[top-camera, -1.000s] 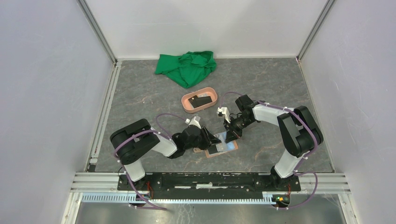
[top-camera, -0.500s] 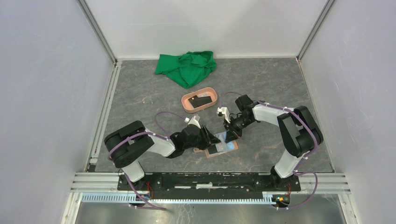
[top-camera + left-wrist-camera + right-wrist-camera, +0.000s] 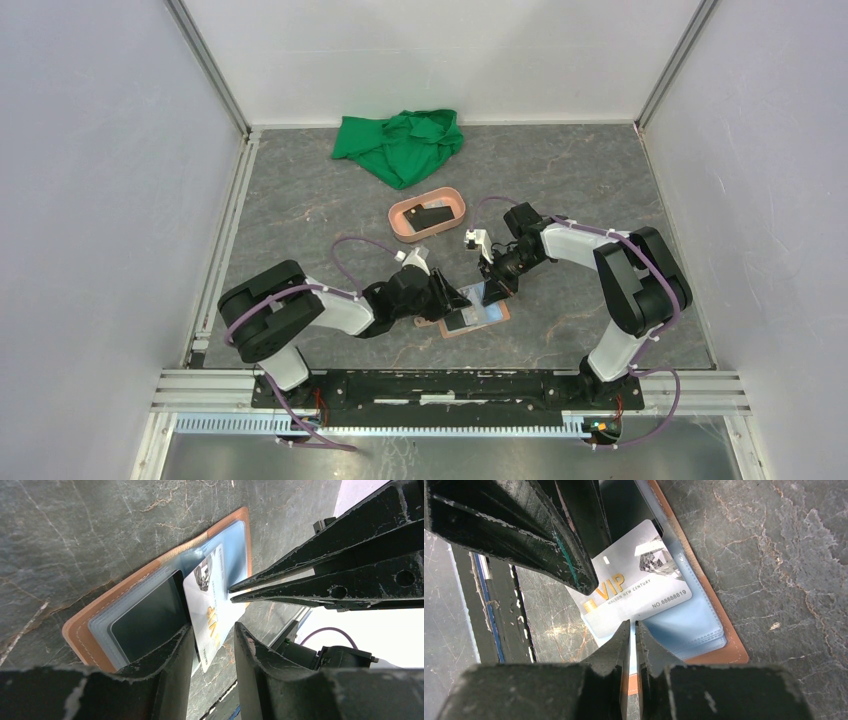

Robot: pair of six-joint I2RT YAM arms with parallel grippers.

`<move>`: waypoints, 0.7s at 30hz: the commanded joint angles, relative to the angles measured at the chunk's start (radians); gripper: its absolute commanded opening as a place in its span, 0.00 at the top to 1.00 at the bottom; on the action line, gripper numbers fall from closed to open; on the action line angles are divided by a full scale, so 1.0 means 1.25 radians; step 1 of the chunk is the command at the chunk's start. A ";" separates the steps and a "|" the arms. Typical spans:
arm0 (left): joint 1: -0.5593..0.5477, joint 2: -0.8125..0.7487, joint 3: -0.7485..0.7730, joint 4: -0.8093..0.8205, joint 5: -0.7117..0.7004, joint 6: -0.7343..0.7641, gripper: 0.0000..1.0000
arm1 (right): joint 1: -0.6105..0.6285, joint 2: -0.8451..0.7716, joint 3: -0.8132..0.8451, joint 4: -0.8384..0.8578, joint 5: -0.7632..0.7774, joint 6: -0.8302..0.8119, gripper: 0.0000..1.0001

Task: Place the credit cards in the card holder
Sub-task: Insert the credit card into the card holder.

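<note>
Two grippers are seen close together over the wallet (image 3: 478, 322), which is laid open on the table (image 3: 560, 180) between the arms, its clear sleeves facing up and its tan rim showing around them. A dark card (image 3: 145, 622) is housed in one of the sleeves. A silvery VIP card (image 3: 639, 577) is laid askew across the sleeves beside it, with one end jutting past the wallet's edge over the table (whether its other end is tucked into a sleeve cannot be told).

The right gripper (image 3: 632, 624) is clenched on the long edge of the VIP card, its thin fingertips brought almost together there. The left gripper (image 3: 212, 632) is released: its jaws are held apart on either side of the card's jutting end, with a gap seen at one finger; contact at the other cannot be judged.

Farther back, well apart from the wallet, a pink oval tray (image 3: 396, 222) is placed, and a black card (image 3: 432, 216) is lying inside it. A crumpled green cloth (image 3: 400, 145) is found beyond the tray, by the back wall.
</note>
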State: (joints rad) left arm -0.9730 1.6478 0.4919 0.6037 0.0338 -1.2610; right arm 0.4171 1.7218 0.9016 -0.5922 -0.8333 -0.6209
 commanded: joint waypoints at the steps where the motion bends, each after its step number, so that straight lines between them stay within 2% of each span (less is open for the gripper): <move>1: -0.003 -0.012 -0.004 -0.083 -0.025 0.056 0.57 | 0.003 0.003 0.025 0.014 0.011 0.000 0.86; 21: -0.018 0.037 0.064 -0.101 -0.025 0.083 0.67 | 0.003 0.001 0.026 0.012 0.010 0.000 0.86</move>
State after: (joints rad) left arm -0.9844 1.6592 0.5419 0.5236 0.0269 -1.2243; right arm 0.4171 1.7218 0.9020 -0.5922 -0.8310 -0.6174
